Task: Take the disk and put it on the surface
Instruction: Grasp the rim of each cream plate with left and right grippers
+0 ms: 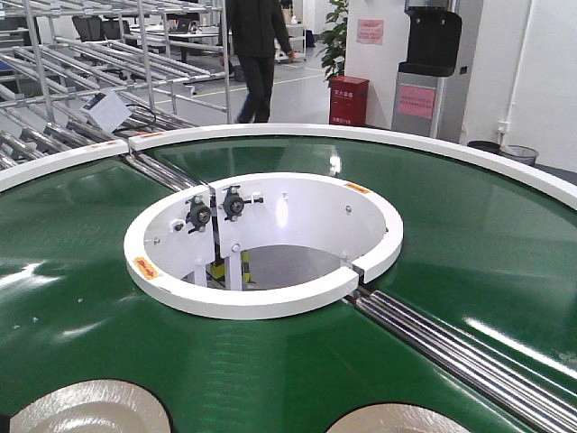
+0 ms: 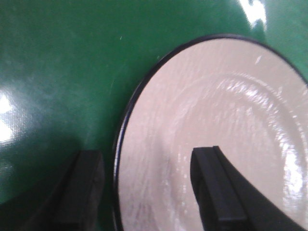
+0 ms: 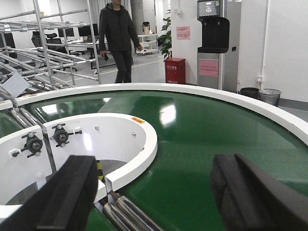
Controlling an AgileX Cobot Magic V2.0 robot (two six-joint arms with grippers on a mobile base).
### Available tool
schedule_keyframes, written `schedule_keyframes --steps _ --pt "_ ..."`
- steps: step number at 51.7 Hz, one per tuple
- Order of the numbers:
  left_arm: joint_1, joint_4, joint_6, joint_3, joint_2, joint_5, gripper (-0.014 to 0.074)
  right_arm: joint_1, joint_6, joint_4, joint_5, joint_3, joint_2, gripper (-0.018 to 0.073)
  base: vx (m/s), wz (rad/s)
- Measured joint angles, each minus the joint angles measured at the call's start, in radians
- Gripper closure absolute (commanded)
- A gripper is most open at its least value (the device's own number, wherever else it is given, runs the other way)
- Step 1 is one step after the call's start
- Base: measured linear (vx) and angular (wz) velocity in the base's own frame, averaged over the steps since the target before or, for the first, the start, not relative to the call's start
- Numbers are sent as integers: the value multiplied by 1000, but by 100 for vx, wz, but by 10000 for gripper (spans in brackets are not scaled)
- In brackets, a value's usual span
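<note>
Two pale disks lie on the green belt at the bottom edge of the front view, one at the left (image 1: pixel 90 410) and one at the right (image 1: pixel 406 420). In the left wrist view a cream disk (image 2: pixel 226 125) with a thin dark rim lies flat on the belt. My left gripper (image 2: pixel 147 159) is open and straddles that disk's left rim, with one finger (image 2: pixel 86 178) over the belt and the other (image 2: pixel 211 178) over the disk. My right gripper (image 3: pixel 154 166) is open above the belt, with nothing between its fingers. The dark grey tabletop is out of view.
The green conveyor belt (image 1: pixel 469 216) circles a white inner ring (image 1: pixel 261 302) with an open well. Metal rollers (image 1: pixel 451 347) cross the belt at the right. Beyond its white outer rim (image 1: pixel 406 137) are metal racks (image 1: pixel 81 63), a walking person (image 1: pixel 257 54) and a red box (image 1: pixel 348 99).
</note>
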State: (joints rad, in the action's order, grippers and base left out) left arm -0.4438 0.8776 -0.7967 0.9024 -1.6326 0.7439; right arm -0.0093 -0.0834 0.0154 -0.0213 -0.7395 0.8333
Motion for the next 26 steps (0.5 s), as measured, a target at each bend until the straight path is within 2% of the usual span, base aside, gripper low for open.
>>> schedule_keyframes --steps 6,13,16,20,23,24,26 --pt "-1 38 -41 6 -76 -9 97 0 3 0 0 0 0 29 0 0" --pt "-1 139 -166 8 -171 51 132 0 3 0 0 0 0 29 0 0" --pt "-5 174 -213 18 -197 84 172 0 3 0 0 0 0 29 0 0" --pt "-6 244 -264 25 -246 149 293 0 3 0 -2 0 0 29 0 0" --pt "-13 272 -277 31 -275 183 455 0 3 0 -6 0 0 29 0 0" --pt "-13 300 -280 31 -290 214 544 0 3 0 -7 0 0 29 0 1" --pt "-13 343 -277 31 -317 263 608 0 3 0 -11 0 0 29 0 1"
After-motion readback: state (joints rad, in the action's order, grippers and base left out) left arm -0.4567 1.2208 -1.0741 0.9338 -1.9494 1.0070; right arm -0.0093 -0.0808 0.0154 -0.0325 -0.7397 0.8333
